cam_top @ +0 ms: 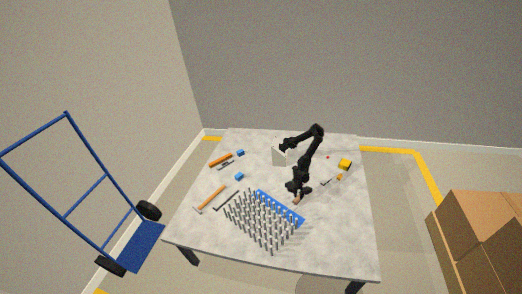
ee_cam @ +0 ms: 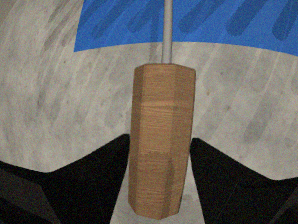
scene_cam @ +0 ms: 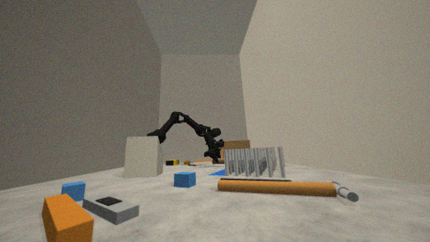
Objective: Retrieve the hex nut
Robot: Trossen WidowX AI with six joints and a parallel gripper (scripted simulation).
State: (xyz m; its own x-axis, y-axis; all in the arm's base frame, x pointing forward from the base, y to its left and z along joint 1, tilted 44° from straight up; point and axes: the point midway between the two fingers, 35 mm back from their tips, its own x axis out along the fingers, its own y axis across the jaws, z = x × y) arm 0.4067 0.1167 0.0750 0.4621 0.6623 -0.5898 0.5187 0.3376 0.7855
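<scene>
My gripper (cam_top: 298, 194) (ee_cam: 160, 142) is shut on the wooden handle (ee_cam: 161, 115) (cam_top: 296, 200) of a tool. The tool's thin metal rod (ee_cam: 168, 32) runs forward from the handle over the blue taped strip (ee_cam: 130, 37) (cam_top: 266, 197) in the wrist view; its far end is out of that view. In the top view the gripper is behind the strip, beside the field of upright metal spacers (cam_top: 261, 220) (scene_cam: 255, 161). In the exterior view the gripper is just left of the spacers. The hex nut cannot be made out in any view.
An orange-handled hammer (cam_top: 212, 197) (scene_cam: 276, 188) and a dark thin rod (cam_top: 226, 200) lie left of the spacers. Blue blocks (cam_top: 239, 176) (scene_cam: 184, 179), an orange bar (cam_top: 220, 160), a pale box (cam_top: 279, 156) (scene_cam: 142, 157) and a yellow block (cam_top: 345, 164) are farther back.
</scene>
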